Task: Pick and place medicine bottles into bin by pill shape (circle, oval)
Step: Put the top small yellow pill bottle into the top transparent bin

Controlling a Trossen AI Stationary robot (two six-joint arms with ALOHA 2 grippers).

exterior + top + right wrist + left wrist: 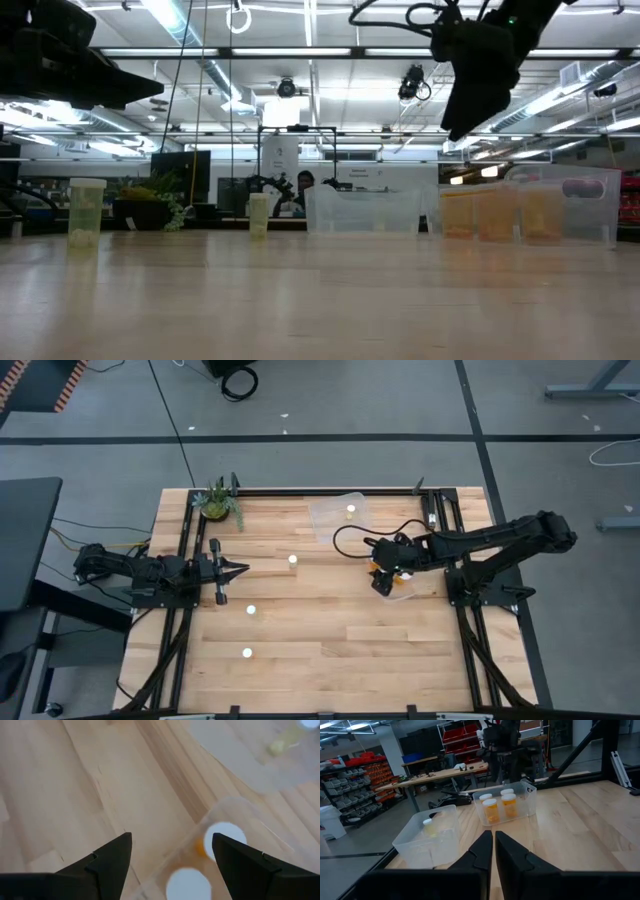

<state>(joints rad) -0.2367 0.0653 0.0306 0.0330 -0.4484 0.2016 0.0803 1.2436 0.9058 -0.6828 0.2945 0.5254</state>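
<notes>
My right gripper (385, 572) is open and empty, high above the near-left corner of a clear bin (408, 592) that holds four amber bottles with white caps (491, 809). In the right wrist view (172, 837) two of those caps (225, 837) show below the fingers. A second clear bin (340, 515) at the far edge holds one pale bottle (350, 510). Three loose bottles stand upright on the table: one (293, 560) mid-table, two (251, 610) (247, 653) nearer. My left gripper (240, 570) is shut and empty at the table's left.
A small potted plant (218, 500) stands at the far left corner. Black frame rails (185, 530) run along the table's left and right edges. Bare wood (350, 650) lies across the near half of the table, apart from the two loose bottles.
</notes>
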